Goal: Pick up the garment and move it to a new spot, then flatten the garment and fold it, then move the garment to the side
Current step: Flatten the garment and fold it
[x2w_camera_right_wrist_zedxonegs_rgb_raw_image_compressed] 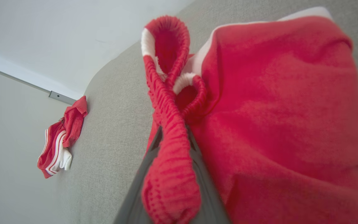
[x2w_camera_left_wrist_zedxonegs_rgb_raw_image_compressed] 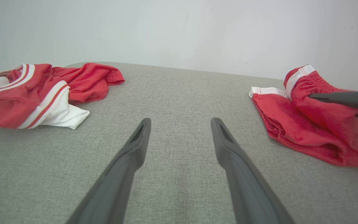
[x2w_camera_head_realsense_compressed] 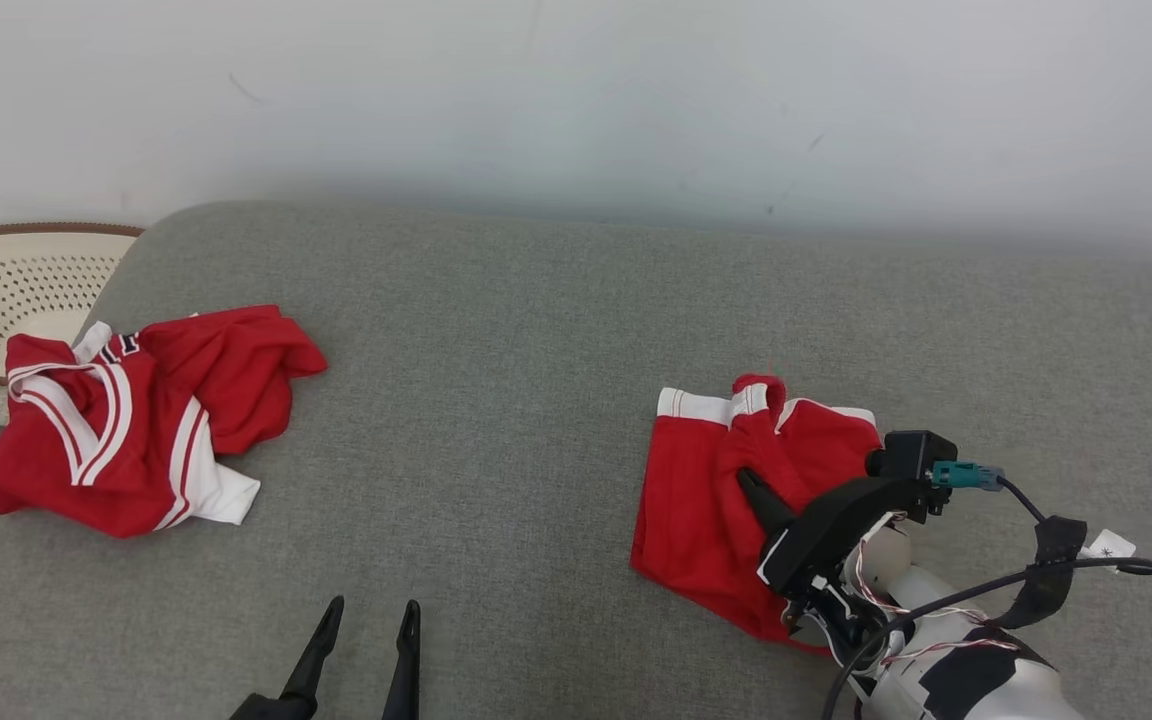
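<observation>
right end effector point(x2w_camera_right_wrist_zedxonegs_rgb_raw_image_compressed: 173, 140) sits closest to the lens in its own wrist view, its two dark fingers clenched on the gathered elastic waistband of the red shorts point(x2w_camera_head_realsense_compressed: 706, 490); a ribbed strip of that waistband runs down between them

behind everything stands the pale wall point(x2w_camera_head_realsense_compressed: 576, 90), and below it the grey upholstered surface point(x2w_camera_head_realsense_compressed: 496, 400) spreads from side to side and carries both garments

on its left part, close to the edge, lies a crumpled red jersey point(x2w_camera_head_realsense_compressed: 126, 420) with white and red striped trim, well apart from the shorts

the shorts lie on the right part of the surface, a white band along their far edge; most of the cloth rests on the grey fabric while the waistband stands up in a loop at the fingers

a cream perforated basket point(x2w_camera_head_realsense_compressed: 6, 290) with a brown rim shows past the surface's left edge, just behind the jersey

the left end effector point(x2w_camera_head_realsense_compressed: 373, 608) hovers low over bare grey cloth near the front edge, between the two garments, jaws spread wide and holding nothing
</observation>
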Available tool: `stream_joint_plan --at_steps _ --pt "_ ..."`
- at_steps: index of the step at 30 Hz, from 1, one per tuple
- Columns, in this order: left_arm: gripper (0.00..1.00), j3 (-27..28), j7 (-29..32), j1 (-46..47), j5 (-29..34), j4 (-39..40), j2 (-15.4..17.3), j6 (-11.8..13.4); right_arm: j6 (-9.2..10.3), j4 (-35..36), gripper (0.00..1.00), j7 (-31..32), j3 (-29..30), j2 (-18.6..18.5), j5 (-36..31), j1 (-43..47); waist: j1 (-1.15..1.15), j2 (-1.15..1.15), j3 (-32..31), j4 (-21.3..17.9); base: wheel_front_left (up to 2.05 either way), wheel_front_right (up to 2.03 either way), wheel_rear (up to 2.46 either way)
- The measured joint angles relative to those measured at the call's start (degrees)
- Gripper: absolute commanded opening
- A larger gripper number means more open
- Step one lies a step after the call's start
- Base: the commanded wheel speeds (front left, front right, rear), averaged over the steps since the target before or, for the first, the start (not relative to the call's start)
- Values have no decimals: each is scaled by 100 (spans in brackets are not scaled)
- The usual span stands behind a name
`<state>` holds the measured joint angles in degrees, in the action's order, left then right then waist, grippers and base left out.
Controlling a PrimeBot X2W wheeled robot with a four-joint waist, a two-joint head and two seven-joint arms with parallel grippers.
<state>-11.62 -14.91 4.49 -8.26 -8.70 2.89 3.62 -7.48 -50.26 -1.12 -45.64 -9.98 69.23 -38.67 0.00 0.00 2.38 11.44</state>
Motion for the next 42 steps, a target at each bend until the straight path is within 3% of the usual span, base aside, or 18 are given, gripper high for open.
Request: stream_joint_plan --at_steps 2,3,4,5,10,18,25,32,42 --pt "100 0 0 0 -5 -20 -1 0 0 -78 0 -53 -40 37 54 -37 0 0 3 42 0 0 0" --pt "100 4 0 1 -5 -29 0 0 0 -104 18 -71 -65 54 80 -55 0 0 1 58 0 0 0" --pt "100 4 0 1 -5 -33 0 1 0 -120 42 -94 -92 62 94 -68 0 0 -1 68 0 0 0" --pt "100 4 0 1 -5 -34 0 1 0 -129 100 -125 -131 68 94 -73 0 0 -7 73 0 0 0" --pt "100 57 0 -8 -7 -40 0 11 0 11 100 -423 -325 -36 80 -87 0 0 -57 41 0 0 0" --pt "100 172 -1 -105 -14 3 -1 51 0 599 100 -1050 -568 -577 20 -40 0 0 -159 -153 0 0 0" --pt "100 332 0 -211 35 96 -1 59 0 469 100 -1287 -588 -977 -219 19 0 0 -211 -347 0 0 0" --pt "100 550 0 -250 116 176 15 102 0 194 100 -1293 -614 -1082 -269 66 -1 0 -241 -451 0 0 0" --pt "100 658 0 -288 182 220 23 57 0 -202 100 -980 -834 -844 -166 193 -1 0 -217 -405 0 0 0"
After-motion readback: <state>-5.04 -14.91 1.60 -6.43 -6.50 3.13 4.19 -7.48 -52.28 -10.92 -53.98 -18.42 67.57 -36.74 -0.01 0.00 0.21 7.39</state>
